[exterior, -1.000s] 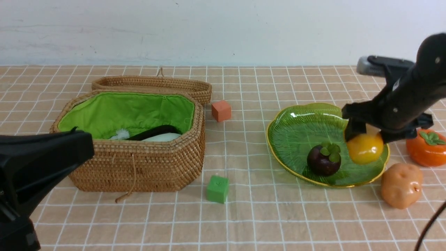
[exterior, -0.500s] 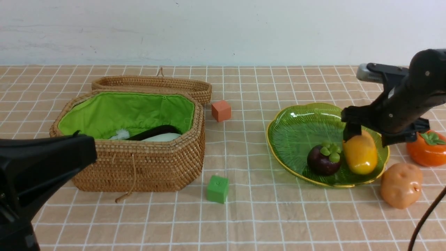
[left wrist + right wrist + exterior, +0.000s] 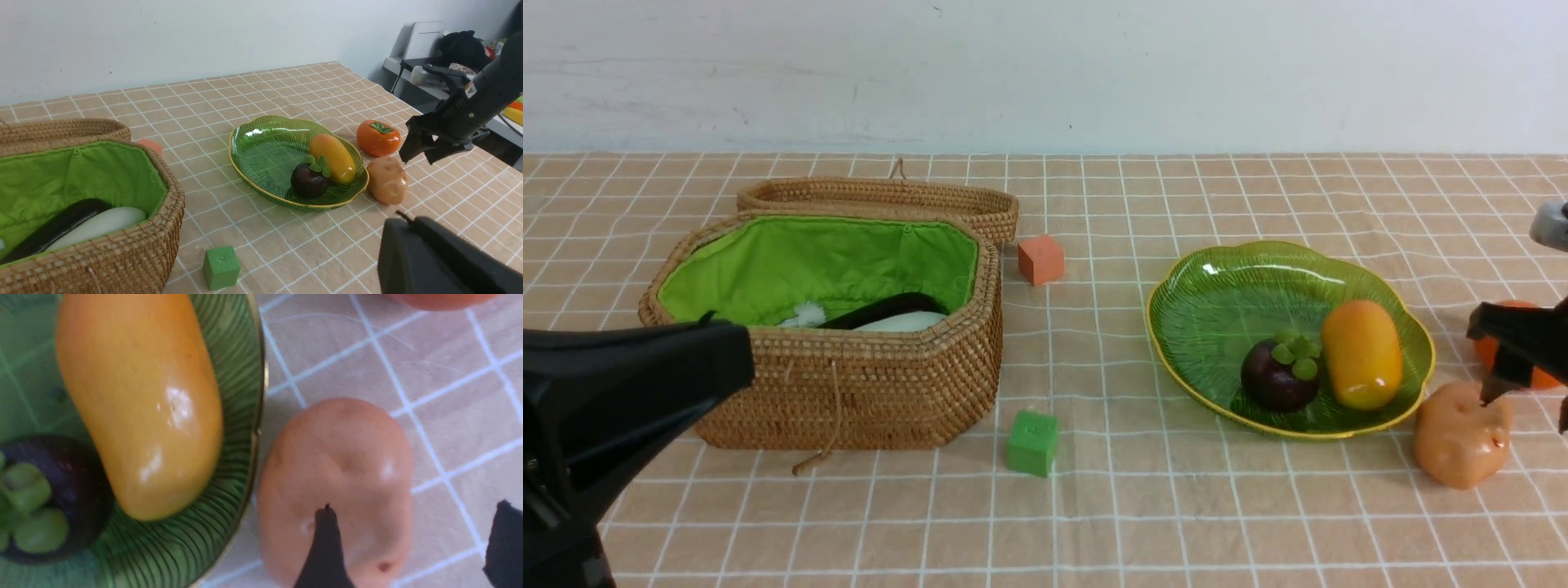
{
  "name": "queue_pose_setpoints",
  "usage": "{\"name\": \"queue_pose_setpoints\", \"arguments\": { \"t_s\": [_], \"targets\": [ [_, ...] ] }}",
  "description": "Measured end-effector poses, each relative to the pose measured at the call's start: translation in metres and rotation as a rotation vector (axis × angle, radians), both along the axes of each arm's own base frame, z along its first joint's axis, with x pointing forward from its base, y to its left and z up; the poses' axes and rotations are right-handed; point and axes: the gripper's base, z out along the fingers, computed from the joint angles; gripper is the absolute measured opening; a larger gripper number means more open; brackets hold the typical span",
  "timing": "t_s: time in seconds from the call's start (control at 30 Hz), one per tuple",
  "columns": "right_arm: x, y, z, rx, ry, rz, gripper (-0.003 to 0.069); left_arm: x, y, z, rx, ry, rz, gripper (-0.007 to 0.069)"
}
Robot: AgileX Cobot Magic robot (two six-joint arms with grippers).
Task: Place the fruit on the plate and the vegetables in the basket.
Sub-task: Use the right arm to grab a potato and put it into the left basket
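The yellow-orange mango [image 3: 1362, 353] and the purple mangosteen [image 3: 1281, 376] lie side by side on the green plate [image 3: 1217, 269]. The orange persimmon [image 3: 1490, 347] sits on the table right of the plate, mostly hidden behind my right gripper [image 3: 1525, 408]. That gripper is open and empty just above the tan potato [image 3: 1462, 437]; in the right wrist view one finger [image 3: 327, 547] is over the potato [image 3: 347, 457]. The eggplant [image 3: 882, 309] and white radish [image 3: 903, 322] lie in the wicker basket [image 3: 849, 392]. My left gripper [image 3: 727, 359] is shut and empty by the basket's front left.
An orange cube [image 3: 1041, 259] sits right of the basket lid [image 3: 882, 200]. A green cube [image 3: 1033, 442] sits in front, between basket and plate. The left wrist view shows the table's right edge and a side shelf [image 3: 425, 45] beyond it.
My right gripper let go of the mango, which now lies on the plate beside the mangosteen. The gripper moved right and down to above the potato. The left arm barely moved.
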Motion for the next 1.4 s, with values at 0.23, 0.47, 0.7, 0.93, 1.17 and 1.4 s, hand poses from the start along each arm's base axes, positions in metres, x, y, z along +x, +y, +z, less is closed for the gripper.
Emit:
{"name": "queue_pose_setpoints", "arguments": {
  "t_s": [0.23,0.47,0.7,0.93,1.17,1.4],
  "targets": [
    [0.013,-0.004,-0.022,0.073,-0.019,-0.020,0.0589,0.000,0.000,0.000,0.003,0.001,0.001,-0.0013],
    [0.020,-0.005,-0.039,0.080,0.012,-0.020,0.0594,0.000,0.000,0.000,0.004,0.001,0.000,-0.0013],
    [0.019,-0.008,-0.041,0.027,0.045,0.021,0.0594,0.000,0.000,0.000,-0.001,0.007,-0.001,-0.0013],
    [0.018,-0.018,-0.045,0.034,0.073,-0.007,0.0596,0.000,0.000,-0.001,-0.002,0.014,-0.001,-0.0013],
    [0.024,-0.022,-0.071,0.044,0.137,0.019,0.0598,0.000,0.000,-0.001,-0.001,0.016,-0.001,-0.0013],
    [0.018,-0.022,-0.061,0.021,0.193,0.080,0.0570,0.000,0.000,-0.001,0.002,0.019,0.001,-0.0013]
  ]
}}
